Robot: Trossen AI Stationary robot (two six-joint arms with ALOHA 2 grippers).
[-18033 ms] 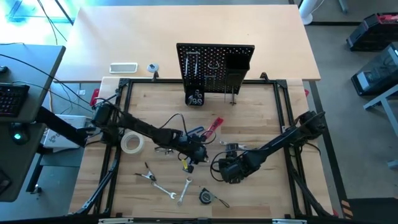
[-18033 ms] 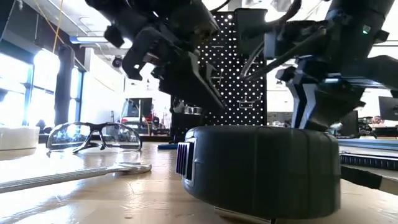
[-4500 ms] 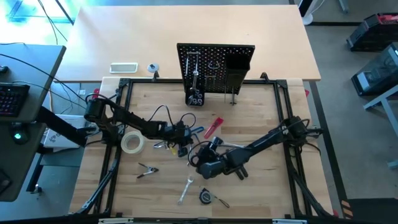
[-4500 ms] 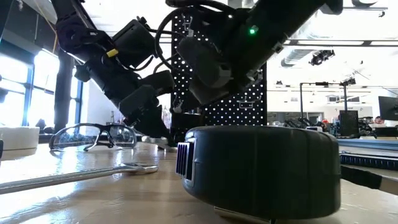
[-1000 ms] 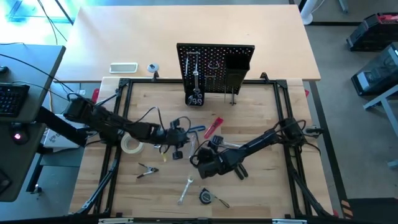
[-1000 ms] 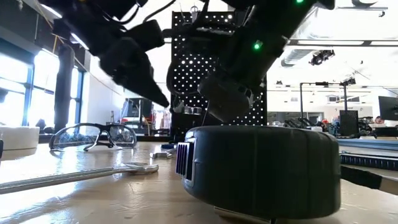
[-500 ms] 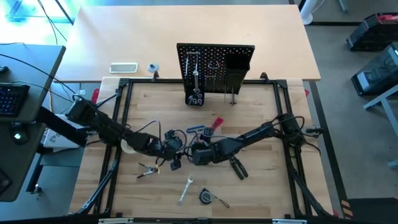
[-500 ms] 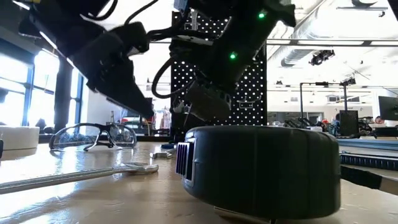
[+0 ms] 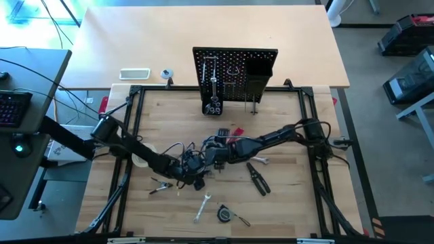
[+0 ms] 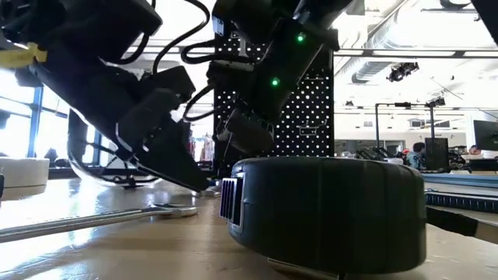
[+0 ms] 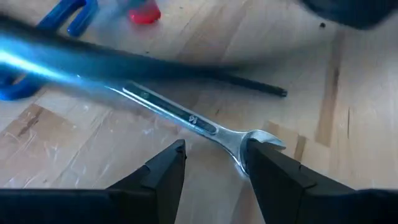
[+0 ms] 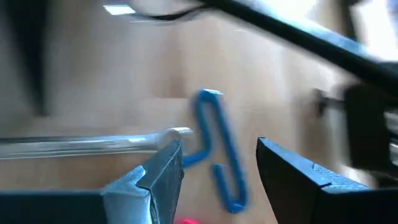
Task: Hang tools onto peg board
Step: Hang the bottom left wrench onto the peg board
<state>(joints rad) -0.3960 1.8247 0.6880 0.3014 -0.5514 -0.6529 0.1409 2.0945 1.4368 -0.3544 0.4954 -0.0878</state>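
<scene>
At mid-desk (image 9: 291, 203), both arms converge on the loose tools. Left tool (image 11: 214, 163): fingers spread, empty, hovering low over a silver wrench (image 11: 199, 121). The wrench lies flat on the wood, its open end just beside one finger (image 11: 273, 180), its shaft running obliquely across the gap and away from the tool. That long axis, slanted to the closing line of the fingers, is judged the relation on which a grasp depends. Right tool (image 12: 217, 168): fingers likewise spread, empty, poised over the blue S-shaped hook (image 12: 217, 149), which lies between them with its long loop pointing outward. Peg board (image 9: 235, 74) stands upright at the far edge, well apart from both tools; a wrench (image 9: 213, 87) already hangs there. Pliers (image 9: 257, 177) lie flat nearer the right arm. For the silver wrench the left arm appears nearer.
</scene>
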